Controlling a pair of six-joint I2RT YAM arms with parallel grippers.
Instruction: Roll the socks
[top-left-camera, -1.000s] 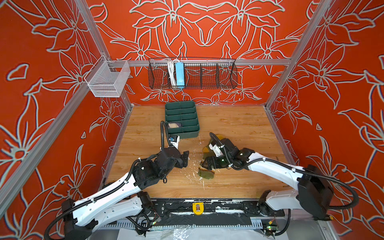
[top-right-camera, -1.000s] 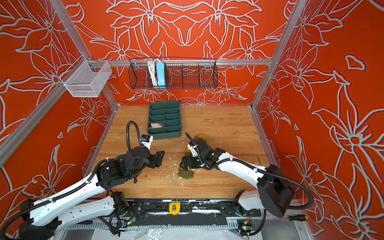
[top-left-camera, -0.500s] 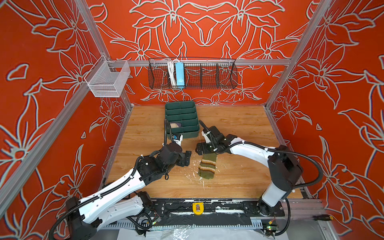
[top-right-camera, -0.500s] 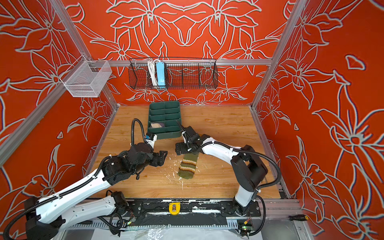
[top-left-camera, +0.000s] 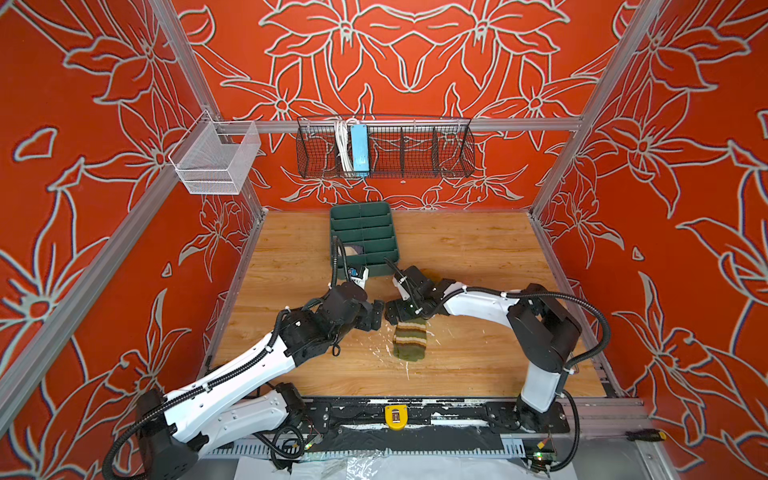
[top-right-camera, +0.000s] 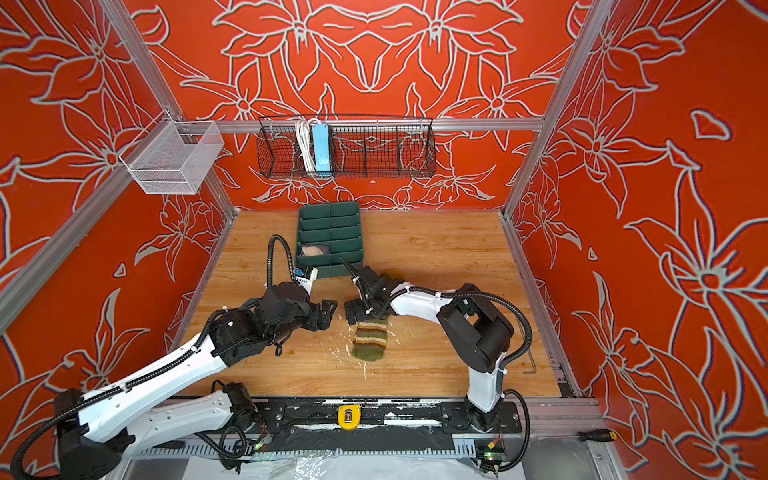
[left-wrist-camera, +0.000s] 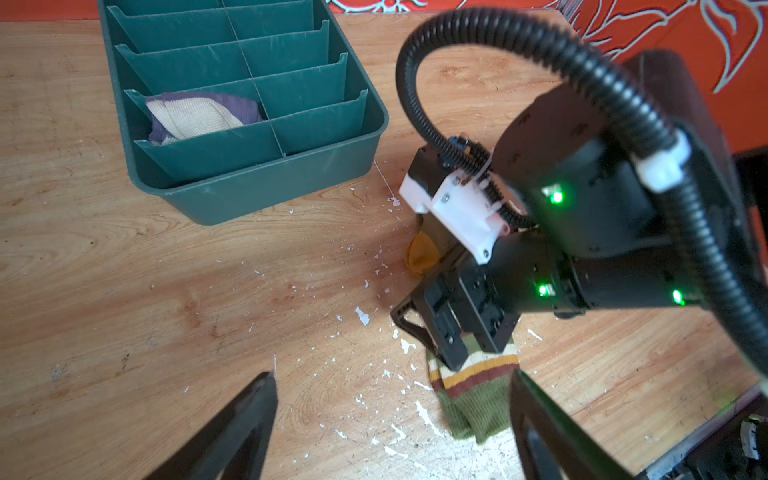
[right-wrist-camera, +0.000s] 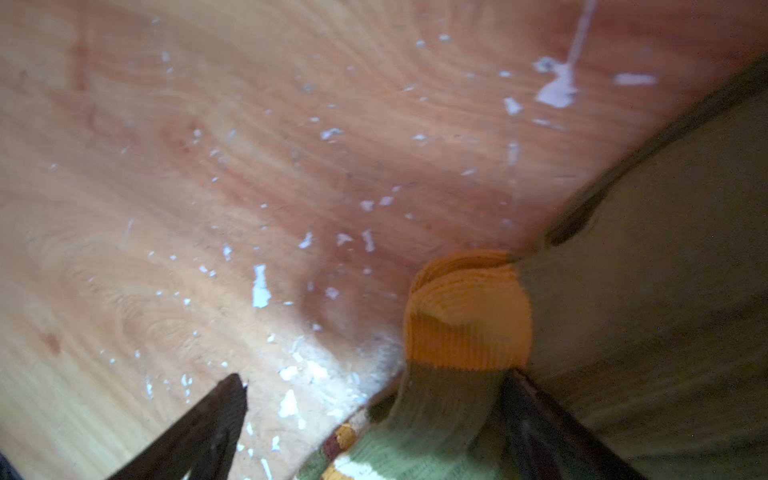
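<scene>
R gripper (right-wrist-camera: 374, 382) jaws wide, astride olive sock (top-left-camera: 409, 343), seemingly touching it (blurry); L gripper (left-wrist-camera: 392, 380) wide, empty, just beside; purple sock (left-wrist-camera: 191, 116) in tray (left-wrist-camera: 270, 187).

surface: wooden tabletop (top-left-camera: 478, 257) | lying on it: green divided tray (top-left-camera: 374, 270), olive striped sock (top-left-camera: 409, 340), scattered white flecks (left-wrist-camera: 361, 316)

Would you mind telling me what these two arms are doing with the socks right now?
The right gripper is down over the olive green sock, which lies unrolled on the wooden table. Its fingers are open, straddling the sock near the mustard heel. The left gripper hovers open just beside it, holding nothing. The purple sock already sits bundled in a compartment of the green divider tray.
</scene>
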